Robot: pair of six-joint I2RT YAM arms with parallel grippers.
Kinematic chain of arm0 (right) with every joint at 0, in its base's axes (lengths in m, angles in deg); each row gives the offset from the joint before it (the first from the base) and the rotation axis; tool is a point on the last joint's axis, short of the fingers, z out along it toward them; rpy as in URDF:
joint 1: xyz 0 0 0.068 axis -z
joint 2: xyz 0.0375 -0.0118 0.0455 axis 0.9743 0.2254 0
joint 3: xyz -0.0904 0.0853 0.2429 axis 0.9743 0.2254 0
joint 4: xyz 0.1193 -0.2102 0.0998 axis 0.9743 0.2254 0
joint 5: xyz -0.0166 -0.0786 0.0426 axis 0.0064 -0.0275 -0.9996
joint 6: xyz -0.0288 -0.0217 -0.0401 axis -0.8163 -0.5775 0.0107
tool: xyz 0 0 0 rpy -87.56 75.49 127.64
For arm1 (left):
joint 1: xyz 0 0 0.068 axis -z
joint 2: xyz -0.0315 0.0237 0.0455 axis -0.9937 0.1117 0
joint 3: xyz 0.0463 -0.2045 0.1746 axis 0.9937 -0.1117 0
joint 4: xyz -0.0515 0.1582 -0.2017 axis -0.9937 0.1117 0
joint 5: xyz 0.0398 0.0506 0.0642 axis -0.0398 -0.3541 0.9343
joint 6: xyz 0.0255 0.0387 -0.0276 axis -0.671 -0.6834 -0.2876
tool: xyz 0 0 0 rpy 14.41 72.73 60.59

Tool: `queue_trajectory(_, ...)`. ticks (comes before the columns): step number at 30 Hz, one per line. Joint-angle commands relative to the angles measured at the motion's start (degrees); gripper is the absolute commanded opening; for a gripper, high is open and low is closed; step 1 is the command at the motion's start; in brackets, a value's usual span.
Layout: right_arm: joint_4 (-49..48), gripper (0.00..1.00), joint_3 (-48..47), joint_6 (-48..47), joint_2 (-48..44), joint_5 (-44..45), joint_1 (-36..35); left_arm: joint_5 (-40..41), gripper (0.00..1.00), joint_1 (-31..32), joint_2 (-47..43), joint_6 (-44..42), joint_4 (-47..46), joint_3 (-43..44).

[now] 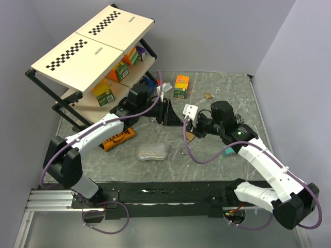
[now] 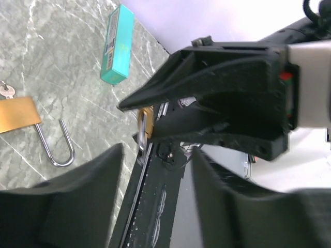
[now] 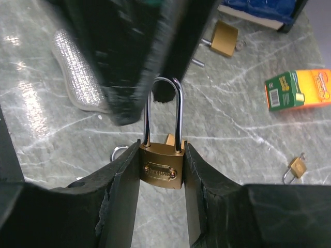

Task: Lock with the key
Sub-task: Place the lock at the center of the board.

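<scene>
My right gripper (image 3: pixel 162 155) is shut on a brass padlock (image 3: pixel 161 168), pinching its body from both sides above the table. Its steel shackle (image 3: pixel 164 111) points away from the wrist and sits down in the body. The black fingers (image 3: pixel 129 57) of my left gripper, blurred, are at the top of that shackle. In the left wrist view my left gripper (image 2: pixel 158 160) stands open with the shackle between its fingers, facing the right gripper (image 2: pixel 222 98) and the held padlock (image 2: pixel 146 124). A second padlock (image 2: pixel 18 114) lies on the table with its shackle (image 2: pixel 57 147) open and a key (image 2: pixel 5 92) at its edge.
Another brass padlock (image 3: pixel 224 39) and a small one (image 3: pixel 296 166) lie on the marble table (image 1: pixel 217 82). A green-orange box (image 1: pixel 181 86), a teal box (image 2: pixel 117 44), a clear plastic pack (image 1: pixel 153 151) and an orange bag (image 1: pixel 118 138) are around. A tilted shelf rack (image 1: pixel 93 46) stands at the back left.
</scene>
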Motion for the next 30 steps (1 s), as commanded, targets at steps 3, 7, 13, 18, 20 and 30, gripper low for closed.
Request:
queue_trajectory(3,1.48,0.18,-2.11,5.21,1.57,-1.45,8.29,0.32,0.77,-2.10,-4.22,-4.08,-0.76,0.54)
queue_trajectory(7,3.67,0.15,-3.86,13.03,7.98,1.16,16.84,5.93,0.88,-2.63,-8.35,-11.89,1.79,0.01)
queue_trajectory(13,6.31,0.13,-8.70,24.45,24.06,10.49,27.82,10.86,0.96,-2.80,-12.31,-18.41,2.31,-0.96)
queue_trajectory(18,5.53,0.09,-13.36,26.57,35.47,14.79,31.96,13.86,0.96,-3.07,-11.78,-20.88,6.45,1.59)
queue_trajectory(20,5.35,0.10,-15.72,26.75,38.39,15.67,33.28,17.10,0.96,-3.07,-12.31,-19.83,6.10,1.15)
queue_trajectory(30,5.26,0.13,-23.29,28.07,51.84,19.45,37.16,21.86,0.96,-3.07,-15.04,-22.55,6.18,-0.69)
